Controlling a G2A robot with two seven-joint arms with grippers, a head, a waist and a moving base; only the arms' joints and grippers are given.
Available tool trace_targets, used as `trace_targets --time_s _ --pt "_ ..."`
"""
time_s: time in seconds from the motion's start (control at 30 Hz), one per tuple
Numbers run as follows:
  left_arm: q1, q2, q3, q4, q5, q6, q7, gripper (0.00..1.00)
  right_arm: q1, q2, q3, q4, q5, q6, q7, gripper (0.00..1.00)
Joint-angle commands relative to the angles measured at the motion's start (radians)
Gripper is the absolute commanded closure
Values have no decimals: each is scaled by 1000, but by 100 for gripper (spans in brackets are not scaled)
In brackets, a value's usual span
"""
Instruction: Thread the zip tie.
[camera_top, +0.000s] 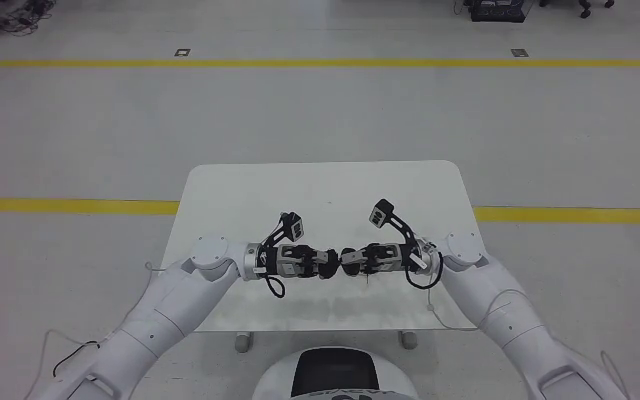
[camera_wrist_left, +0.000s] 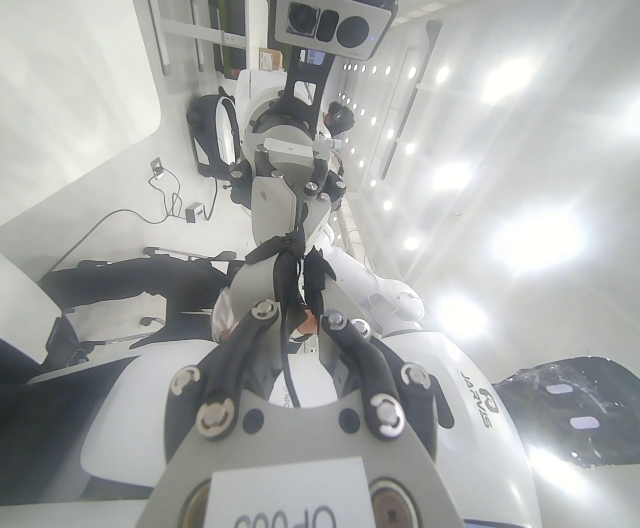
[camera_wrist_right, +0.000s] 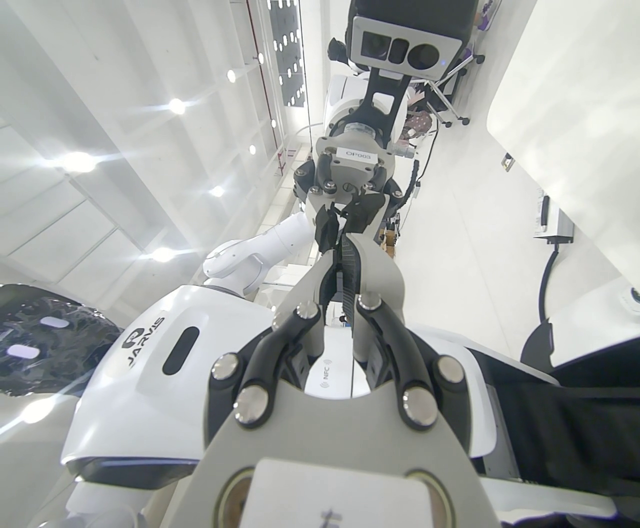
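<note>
Zip tie (camera_wrist_right: 348, 267), one black ribbed strip, is in the air above the near part of the white worktop (camera_top: 320, 190). Both the left end effector (camera_top: 330, 263) and the right end effector (camera_top: 356, 259) pinch it, meeting tip to tip with fingers closed narrow.

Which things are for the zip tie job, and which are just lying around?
For the job:
zip tie, pinched by both grippers
left gripper
right gripper

Just lying about:
cable on the floor
small box on the floor
wheeled chair in the room behind
</note>
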Motion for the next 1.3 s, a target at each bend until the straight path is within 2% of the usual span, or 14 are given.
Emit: trace_targets --time_s 0.0,0.37,0.4,0.43,0.47,0.73,0.97,1.1,1.27 --pt "0 0 0 0 0 0 -1 93 1 -1 -2 1 1 -1 1 100" --pt "-2 -2 1 5 2 1 0 100 3 -3 -4 6 0 -4 -2 100" --pt "-2 -2 1 6 3 1 0 100 3 -3 -4 6 0 -4 -3 89" --pt "-2 -3 1 8 3 0 1 100 2 -3 -3 7 1 -5 -6 52" --pt "-3 -3 1 10 4 -1 2 100 2 -3 -1 6 3 -5 -8 0" --pt "-7 -2 -6 23 24 -30 11 100 -17 6 30 -10 1 -7 -21 0" --pt "-2 6 -29 33 67 -72 24 100 -47 18 68 -49 -7 0 -46 0" --pt "-1 11 -53 63 71 -97 28 100 -58 21 78 -62 -4 8 -51 0" --pt "-2 11 -55 65 71 -100 31 100 -58 21 78 -62 -4 8 -51 0"
